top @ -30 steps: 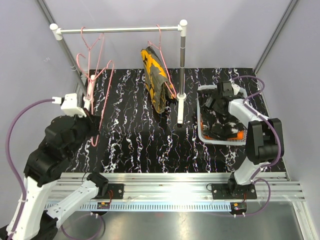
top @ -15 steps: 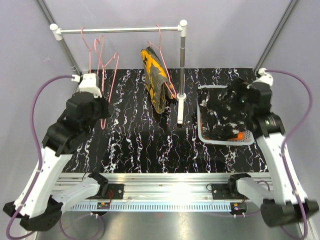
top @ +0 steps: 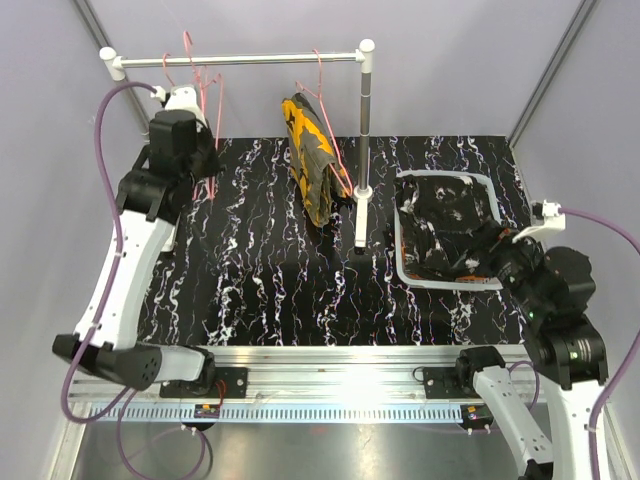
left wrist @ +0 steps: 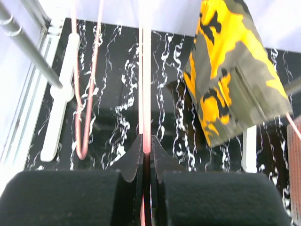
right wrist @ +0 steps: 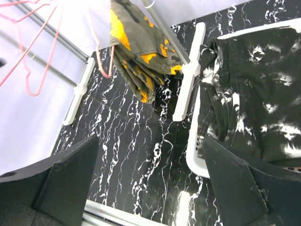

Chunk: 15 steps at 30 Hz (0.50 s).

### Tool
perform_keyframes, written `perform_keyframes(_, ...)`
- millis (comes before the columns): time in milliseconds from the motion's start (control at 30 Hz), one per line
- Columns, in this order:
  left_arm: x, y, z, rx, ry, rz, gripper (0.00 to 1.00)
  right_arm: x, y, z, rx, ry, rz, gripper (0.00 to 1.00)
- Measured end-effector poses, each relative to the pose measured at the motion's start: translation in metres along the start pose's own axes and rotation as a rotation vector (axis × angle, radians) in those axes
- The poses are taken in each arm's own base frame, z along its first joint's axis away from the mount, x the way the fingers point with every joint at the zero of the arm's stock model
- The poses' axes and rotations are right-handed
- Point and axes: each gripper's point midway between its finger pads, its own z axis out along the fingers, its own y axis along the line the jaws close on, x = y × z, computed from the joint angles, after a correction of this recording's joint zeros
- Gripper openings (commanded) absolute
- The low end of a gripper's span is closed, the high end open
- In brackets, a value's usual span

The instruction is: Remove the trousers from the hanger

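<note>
Over the black marbled tabletop, the left gripper has risen clamped on a pink wire hanger; the right gripper, gaping empty, has left the white plastic basket.

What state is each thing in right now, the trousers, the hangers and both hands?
camouflage trousers, hanging on a pink hanger on the rail
black speckled trousers, off any hanger, lying in the white basket
left hand, shut on an empty pink hanger
right hand, open, holding nothing
</note>
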Motion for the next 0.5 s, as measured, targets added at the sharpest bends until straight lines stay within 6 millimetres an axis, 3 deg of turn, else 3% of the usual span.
perform_keyframes(133, -0.007, 0.004, 0.034, 0.023, 0.024, -0.017, 0.0, 0.001, 0.005, -0.02, -0.027, -0.03, -0.02, 0.99)
perform_keyframes(267, 0.003, 0.006, 0.061, 0.033, 0.074, -0.009, 0.01, 0.01, 0.002, -0.024, -0.021, -0.01, -0.026, 0.99)
perform_keyframes(433, 0.019, 0.003, 0.08, 0.051, 0.135, 0.0, 0.04, 0.02, -0.002, -0.02, -0.017, 0.025, -0.023, 0.99)
perform_keyframes(500, 0.023, 0.003, 0.083, 0.055, 0.152, 0.0, 0.11, 0.021, -0.003, -0.019, -0.016, 0.03, -0.023, 1.0)
